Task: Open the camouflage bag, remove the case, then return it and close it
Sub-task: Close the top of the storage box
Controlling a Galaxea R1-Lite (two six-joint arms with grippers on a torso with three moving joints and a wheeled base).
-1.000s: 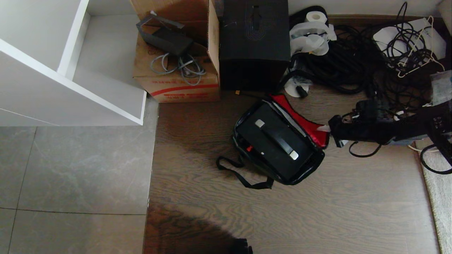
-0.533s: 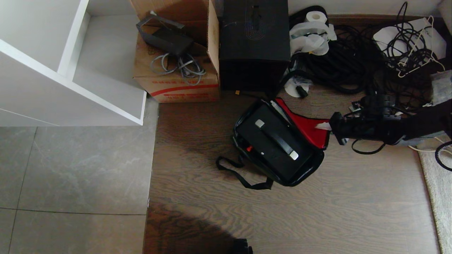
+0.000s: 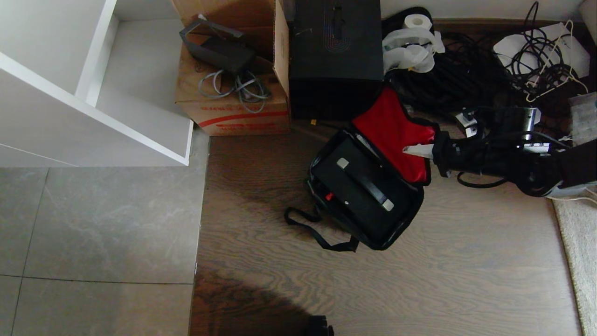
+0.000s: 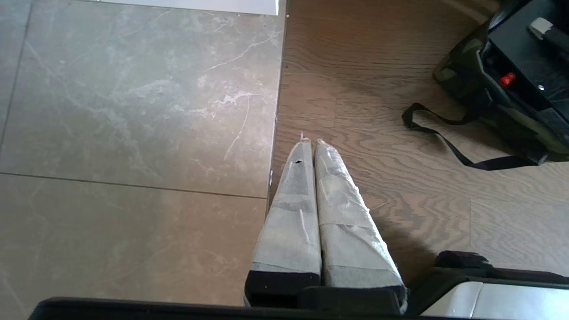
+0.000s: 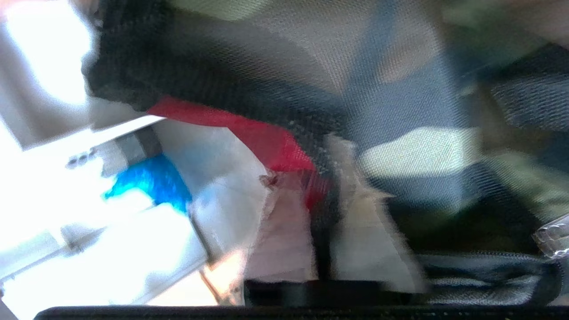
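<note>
At right of centre in the head view, the right gripper (image 3: 422,150) pinches the edge of the camouflage bag (image 3: 410,219)'s red flap (image 3: 392,130), lifted toward the tall black box (image 3: 336,51) above. Just left and below lies the case (image 3: 359,196), inside the bag, long axis and bar handle (image 3: 364,183) running upper left to lower right. Tangled cables (image 3: 466,79) crowd the right. The left gripper (image 4: 311,146), fingers together, hangs idle.
</note>
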